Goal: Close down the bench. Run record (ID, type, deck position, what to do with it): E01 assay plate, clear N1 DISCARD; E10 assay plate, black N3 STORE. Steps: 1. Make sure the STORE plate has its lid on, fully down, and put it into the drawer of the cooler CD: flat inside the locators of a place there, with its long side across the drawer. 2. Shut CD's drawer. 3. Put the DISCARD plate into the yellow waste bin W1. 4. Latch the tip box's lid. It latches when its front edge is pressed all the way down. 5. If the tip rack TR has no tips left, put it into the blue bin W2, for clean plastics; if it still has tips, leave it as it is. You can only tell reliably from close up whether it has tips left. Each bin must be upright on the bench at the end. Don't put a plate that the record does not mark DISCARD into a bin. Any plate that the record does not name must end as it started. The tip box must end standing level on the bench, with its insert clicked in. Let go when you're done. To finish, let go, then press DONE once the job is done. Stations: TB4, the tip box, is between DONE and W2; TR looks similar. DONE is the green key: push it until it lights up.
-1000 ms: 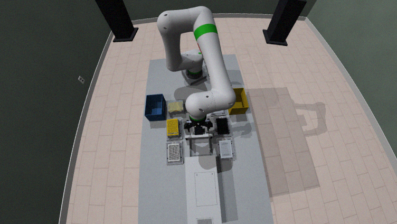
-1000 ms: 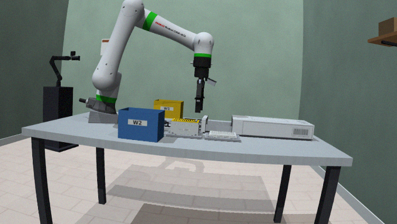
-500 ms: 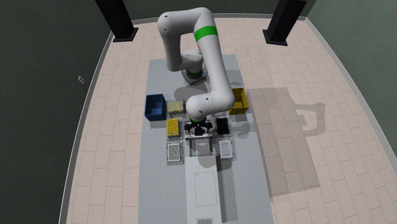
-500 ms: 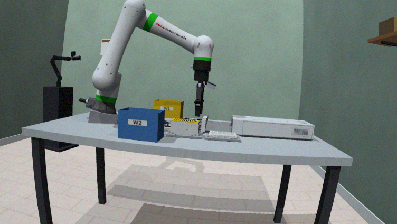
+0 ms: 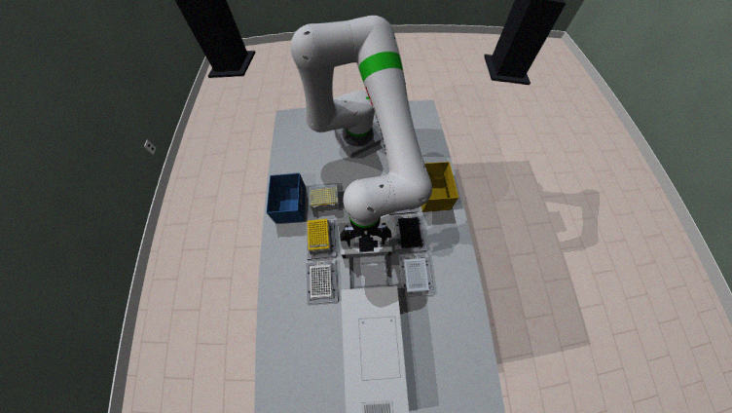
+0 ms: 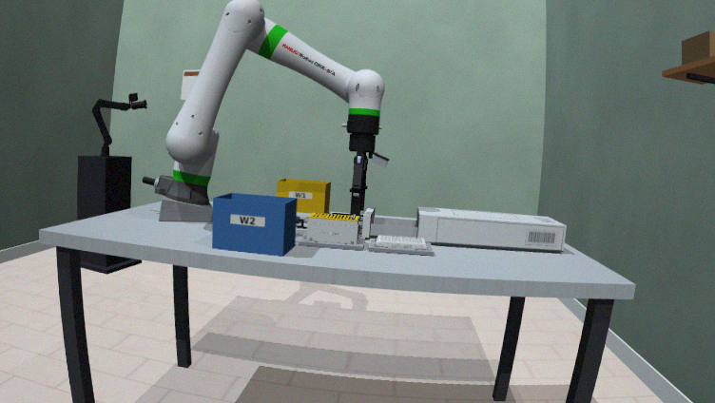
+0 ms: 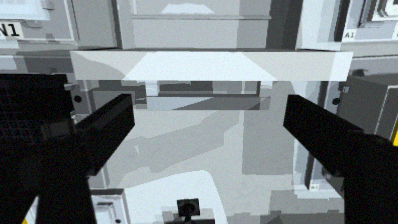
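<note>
Bins: two, one blue (image 5: 285, 197), one yellow (image 5: 439, 186). Plates: three, one black (image 5: 410, 232), two pale (image 5: 320, 281) (image 5: 416, 274). Yellow tip holders: two (image 5: 318, 235) (image 5: 323, 196). Cooler: one (image 5: 378, 349).

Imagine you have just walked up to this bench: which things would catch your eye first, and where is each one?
The big white arm with green bands arches over the bench, its open black gripper pointing straight down at the cooler's pulled-out drawer, holding nothing. Next come the colours: the blue bin W2 at the near edge, the yellow bin behind it, and the yellow-topped tip holder beside the gripper.
</note>
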You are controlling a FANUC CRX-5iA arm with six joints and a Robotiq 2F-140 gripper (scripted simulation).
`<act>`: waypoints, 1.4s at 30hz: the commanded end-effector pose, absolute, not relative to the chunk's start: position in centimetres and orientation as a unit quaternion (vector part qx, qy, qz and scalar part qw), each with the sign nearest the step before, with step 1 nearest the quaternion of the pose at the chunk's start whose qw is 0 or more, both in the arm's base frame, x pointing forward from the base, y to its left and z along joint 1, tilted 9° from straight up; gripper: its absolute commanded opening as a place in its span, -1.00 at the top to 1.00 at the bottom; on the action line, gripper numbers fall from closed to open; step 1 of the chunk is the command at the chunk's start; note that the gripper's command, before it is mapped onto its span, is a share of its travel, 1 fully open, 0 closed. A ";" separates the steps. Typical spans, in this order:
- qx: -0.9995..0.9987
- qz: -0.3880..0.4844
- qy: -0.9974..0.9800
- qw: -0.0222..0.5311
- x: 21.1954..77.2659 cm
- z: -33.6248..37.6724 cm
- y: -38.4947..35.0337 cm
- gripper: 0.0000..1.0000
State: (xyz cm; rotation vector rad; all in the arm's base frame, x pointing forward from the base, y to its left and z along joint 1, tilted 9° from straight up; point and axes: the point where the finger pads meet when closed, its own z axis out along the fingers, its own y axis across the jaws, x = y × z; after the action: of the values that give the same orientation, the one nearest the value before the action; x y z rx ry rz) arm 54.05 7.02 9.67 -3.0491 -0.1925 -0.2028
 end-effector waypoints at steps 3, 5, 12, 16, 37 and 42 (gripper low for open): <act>-0.995 -0.067 -0.063 0.040 54.2 9.3 7.1 -0.76; -0.995 -0.067 -0.063 0.040 54.2 9.1 7.1 -0.76; -0.995 -0.067 -0.063 0.040 54.3 8.2 7.2 -0.76; -0.995 -0.067 -0.063 0.040 54.4 7.6 7.2 -0.76; -0.995 -0.067 -0.063 0.040 54.5 6.8 7.3 -0.55; -0.995 -0.067 -0.063 0.040 54.5 6.8 7.3 -0.55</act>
State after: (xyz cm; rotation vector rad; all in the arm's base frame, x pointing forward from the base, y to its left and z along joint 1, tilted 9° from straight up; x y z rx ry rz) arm 54.44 7.29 6.69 -3.0491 -0.1925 -0.2033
